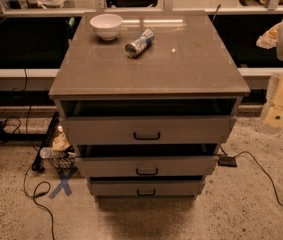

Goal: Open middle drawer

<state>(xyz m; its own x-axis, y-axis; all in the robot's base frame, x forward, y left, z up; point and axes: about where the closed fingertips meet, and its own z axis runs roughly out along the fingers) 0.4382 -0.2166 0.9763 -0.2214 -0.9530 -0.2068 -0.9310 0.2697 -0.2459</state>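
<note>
The grey cabinet faces me with three stacked drawers. The middle drawer has a medium-height grey face and a small black bar handle. It stands out a little, with a dark gap above its face. The taller top drawer and the slim bottom drawer also stand out a little. My gripper is at the right edge of the view, a cream-coloured part hanging beside the cabinet's upper right corner. It is well apart from the middle drawer's handle and touches nothing.
A white bowl and a can lying on its side rest on the cabinet top. Cables and a small black box lie on the floor at the right. Clutter and a blue tape cross are at the left.
</note>
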